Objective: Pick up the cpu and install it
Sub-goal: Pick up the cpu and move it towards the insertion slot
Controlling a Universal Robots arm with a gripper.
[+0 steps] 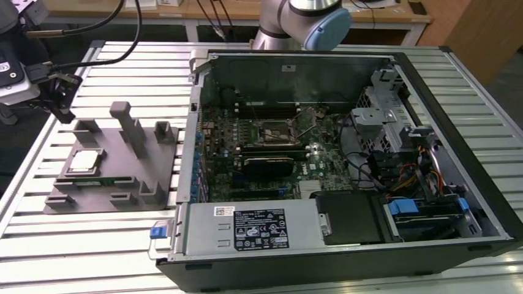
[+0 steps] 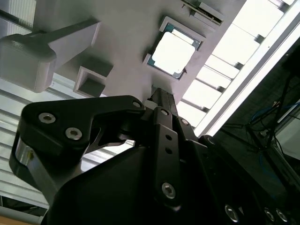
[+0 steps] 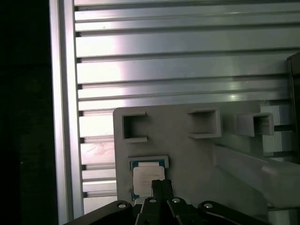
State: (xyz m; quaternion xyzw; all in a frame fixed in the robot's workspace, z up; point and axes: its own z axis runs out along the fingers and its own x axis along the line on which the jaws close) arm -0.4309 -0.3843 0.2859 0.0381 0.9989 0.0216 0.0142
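Note:
The cpu [image 1: 84,161], a small square chip with a silvery top, lies flat in a recess of the grey tray [image 1: 106,199] at the exterior view's left. My gripper [image 1: 63,114] hangs above the tray's far corner, a little beyond the cpu and apart from it. In both wrist views its black fingers [image 2: 161,101] [image 3: 157,190] stand pressed together with nothing between them, and the cpu [image 2: 172,52] [image 3: 146,174] lies just past their tips. The motherboard socket [image 1: 274,130] sits inside the opened computer case [image 1: 457,184], with its metal latch raised.
Tall grey posts [image 1: 131,128] rise from the tray close to the cpu. A thin green memory stick [image 1: 98,182] rests in a tray slot. The ribbed aluminium table [image 1: 98,251] runs around the tray and case. Cables and drive bays [image 1: 408,159] crowd the case's right side.

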